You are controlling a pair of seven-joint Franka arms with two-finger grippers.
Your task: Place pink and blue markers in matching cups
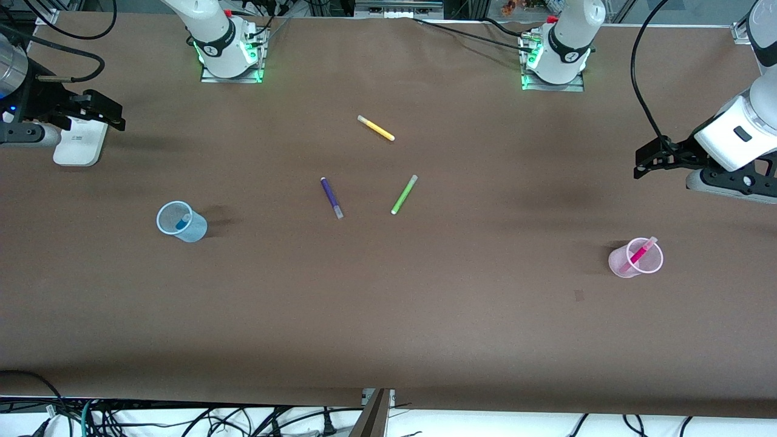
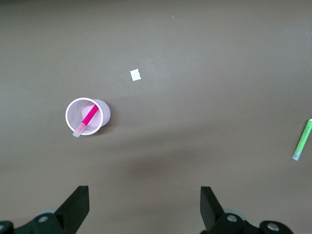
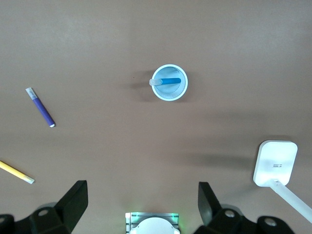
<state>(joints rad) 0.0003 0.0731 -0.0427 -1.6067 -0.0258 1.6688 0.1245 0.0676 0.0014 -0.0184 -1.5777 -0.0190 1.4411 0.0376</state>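
The pink marker (image 1: 641,252) stands tilted inside the pale pink cup (image 1: 622,262) toward the left arm's end of the table; both show in the left wrist view, marker (image 2: 88,119) in cup (image 2: 69,109). The blue marker (image 1: 183,222) lies inside the pale blue cup (image 1: 195,229) toward the right arm's end; in the right wrist view the marker (image 3: 168,81) rests in the cup (image 3: 170,94). My left gripper (image 1: 638,165) is open and empty, held high over the table. My right gripper (image 1: 116,116) is open and empty, held high at its own end.
A dark purple pen (image 1: 331,197), a lime-green pen (image 1: 403,194) and a yellow pen (image 1: 376,128) lie loose mid-table. A white box (image 1: 79,142) sits under my right gripper. A small white scrap (image 2: 135,75) lies near the pink cup.
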